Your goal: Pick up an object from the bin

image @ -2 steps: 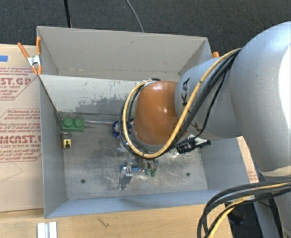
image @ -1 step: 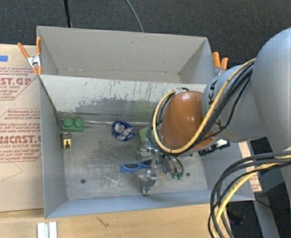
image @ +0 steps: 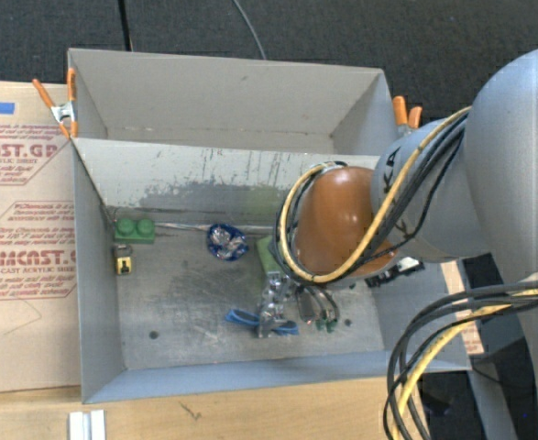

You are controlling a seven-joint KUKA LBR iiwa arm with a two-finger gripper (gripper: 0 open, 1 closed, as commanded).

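My gripper (image: 273, 308) reaches down to the bin floor in the near right part, just below the orange dome on the wrist. A small blue object (image: 247, 319) lies on the floor right at its tip, with blue showing on both sides of it. A light green object (image: 267, 250) pokes out from under the dome, a little farther back. A crumpled blue and white wrapper (image: 226, 241) lies in the middle of the bin, to the gripper's far left.
A green toy brick (image: 134, 230) sits by the left wall, and a small yellow and black piece (image: 123, 264) lies just in front of it. The arm and its cables cover the bin's right side.
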